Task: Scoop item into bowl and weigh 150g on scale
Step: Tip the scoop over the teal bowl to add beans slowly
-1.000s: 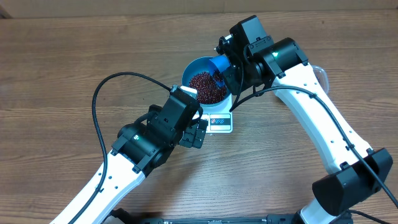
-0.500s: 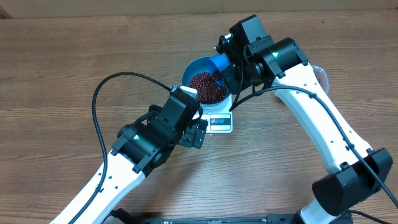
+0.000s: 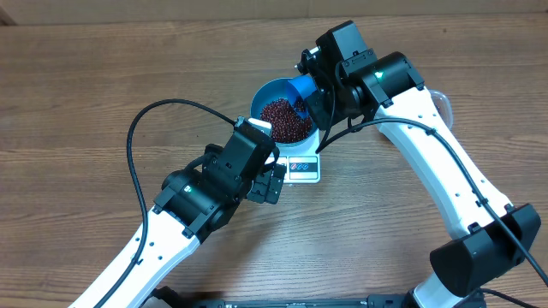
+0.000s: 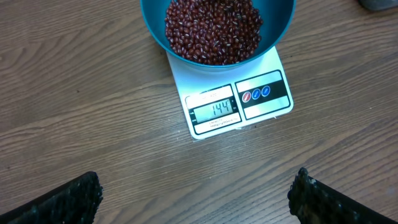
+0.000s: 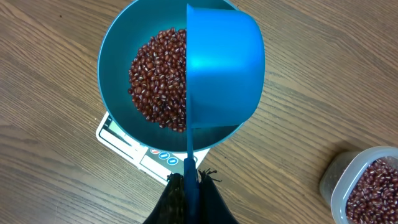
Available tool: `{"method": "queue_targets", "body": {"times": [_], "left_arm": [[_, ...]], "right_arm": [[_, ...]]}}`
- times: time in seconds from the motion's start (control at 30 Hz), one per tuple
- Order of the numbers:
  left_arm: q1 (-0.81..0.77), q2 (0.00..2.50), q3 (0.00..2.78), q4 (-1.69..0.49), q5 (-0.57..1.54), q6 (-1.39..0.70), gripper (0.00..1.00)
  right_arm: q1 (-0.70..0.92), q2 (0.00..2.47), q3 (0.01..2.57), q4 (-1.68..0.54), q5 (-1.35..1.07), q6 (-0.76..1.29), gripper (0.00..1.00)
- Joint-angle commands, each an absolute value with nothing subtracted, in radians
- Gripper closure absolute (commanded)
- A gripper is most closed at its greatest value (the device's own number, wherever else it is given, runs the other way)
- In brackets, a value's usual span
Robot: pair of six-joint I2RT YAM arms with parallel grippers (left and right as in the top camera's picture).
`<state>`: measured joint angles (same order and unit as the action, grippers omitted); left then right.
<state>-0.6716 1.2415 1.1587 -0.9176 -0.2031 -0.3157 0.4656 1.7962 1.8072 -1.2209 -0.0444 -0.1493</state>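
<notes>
Beans (image 4: 213, 30) are heaped in the blue bowl (image 4: 277, 34) on top of the scale (image 4: 261, 93), and nothing's budged in the last second. Our right gripper (image 5: 189, 180) is clamped on the scoop (image 5: 224, 68) handle, with the scoop tipped over the bowl above the scale. The left gripper (image 4: 196, 196) hangs wide open and empty in front of the scale. The display (image 4: 214, 110) reads 144, so we reckon just a small top-up is left.
</notes>
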Motion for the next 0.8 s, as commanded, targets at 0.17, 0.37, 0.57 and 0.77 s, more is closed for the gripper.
{"method": "queue_targets", "body": {"times": [0.17,0.37,0.57,0.77], "left_arm": [[-0.666,1.229,1.181,-0.916,-0.210,-0.318,0.00],[-0.666,1.229,1.181,-0.916,-0.210,-0.318,0.01],[-0.666,1.229,1.181,-0.915,-0.210,-0.318,0.01],[-0.666,1.229,1.181,-0.916,-0.210,-0.318,0.00]], "right_arm": [[0.470,1.768,1.835,-1.220,-0.043,-0.139,0.96],[0.472,1.768,1.835,-1.248,-0.101,-0.231,0.96],[0.464,1.768,1.835,-1.228,-0.062,-0.158,0.96],[0.464,1.768,1.835,-1.229,-0.061,-0.158,0.96]]}}
